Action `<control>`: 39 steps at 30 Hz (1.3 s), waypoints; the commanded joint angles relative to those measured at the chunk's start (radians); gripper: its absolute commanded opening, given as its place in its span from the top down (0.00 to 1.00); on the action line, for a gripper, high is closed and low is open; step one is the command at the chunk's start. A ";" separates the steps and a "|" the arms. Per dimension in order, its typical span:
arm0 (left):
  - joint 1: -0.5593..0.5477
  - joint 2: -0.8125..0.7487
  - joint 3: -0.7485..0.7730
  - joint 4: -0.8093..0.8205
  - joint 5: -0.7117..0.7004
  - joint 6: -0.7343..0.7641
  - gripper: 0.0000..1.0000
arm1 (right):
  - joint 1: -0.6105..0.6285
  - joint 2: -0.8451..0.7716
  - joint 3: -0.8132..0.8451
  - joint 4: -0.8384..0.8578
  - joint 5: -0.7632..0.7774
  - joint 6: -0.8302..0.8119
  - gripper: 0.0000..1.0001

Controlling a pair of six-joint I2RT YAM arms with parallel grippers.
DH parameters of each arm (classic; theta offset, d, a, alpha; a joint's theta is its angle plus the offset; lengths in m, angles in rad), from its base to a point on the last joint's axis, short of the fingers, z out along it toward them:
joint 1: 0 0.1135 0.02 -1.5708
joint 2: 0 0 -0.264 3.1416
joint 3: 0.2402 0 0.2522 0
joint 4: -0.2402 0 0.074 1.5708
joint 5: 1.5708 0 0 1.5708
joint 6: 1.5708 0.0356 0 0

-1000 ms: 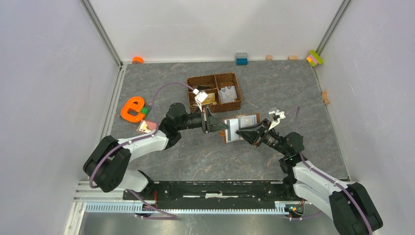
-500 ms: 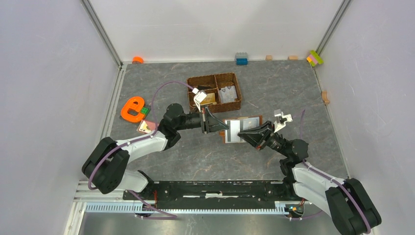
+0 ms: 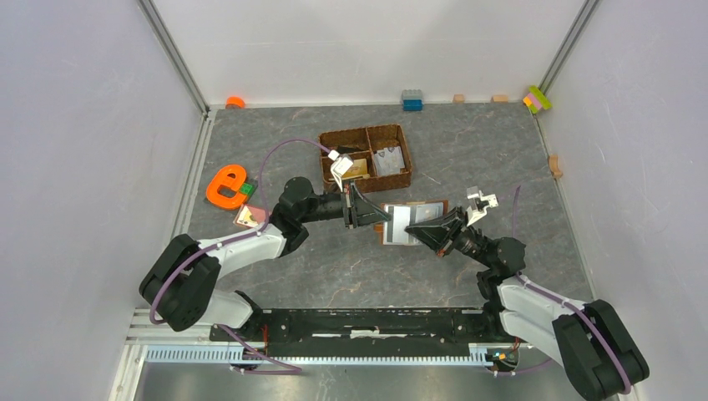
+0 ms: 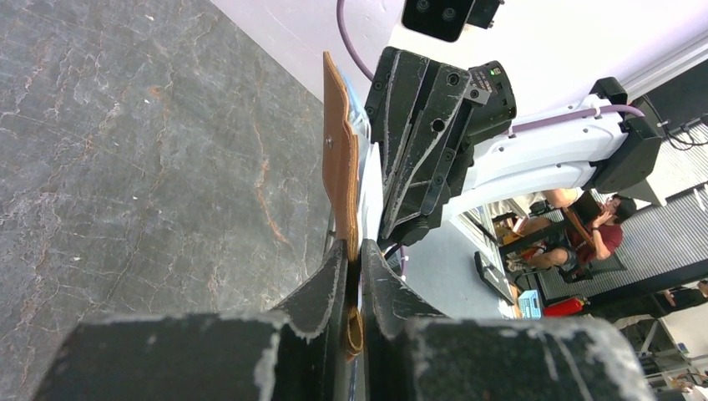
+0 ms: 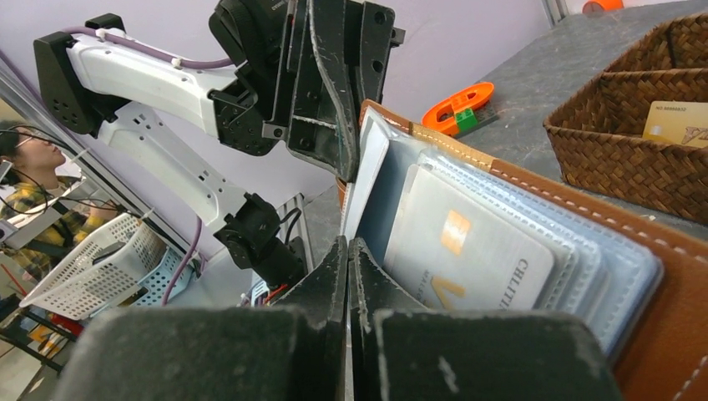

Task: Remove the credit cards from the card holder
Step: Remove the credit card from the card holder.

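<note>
Brown card holder [image 3: 401, 224], one, woven basket [image 3: 364, 130], one

so the right claw [image 3: 415, 229] is squeezing fully shut now at the near edge of the open card holder [image 3: 402, 219] and shifting a little to the right

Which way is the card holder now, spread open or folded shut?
Spread open: the card holder shows its pale pocketed inside upward, with a card tucked in a pocket.

Brown card holder [image 3: 402, 219], pale grey-blue inside; brown woven basket [image 3: 407, 159]; seemingly gold-tan card [image 5: 678, 124].
</note>
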 commanded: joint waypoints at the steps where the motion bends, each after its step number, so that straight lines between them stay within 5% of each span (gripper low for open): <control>1: -0.041 -0.008 0.009 0.010 -0.032 0.032 0.87 | 0.020 -0.039 0.029 -0.018 -0.028 -0.039 1.00; 10: -0.013 -0.032 -0.033 0.073 -0.046 0.004 0.98 | -0.020 -0.130 0.019 -0.179 0.046 -0.105 1.00; 24: 0.030 0.004 -0.058 0.200 -0.014 -0.094 0.98 | -0.073 -0.131 -0.010 -0.113 0.032 -0.050 1.00; 33: 0.023 0.047 -0.052 0.299 0.028 -0.155 0.98 | -0.073 -0.044 -0.007 0.015 -0.032 0.014 0.65; 39: -0.014 0.023 -0.031 0.186 0.001 -0.074 0.98 | -0.069 -0.023 -0.010 0.071 -0.048 0.046 0.59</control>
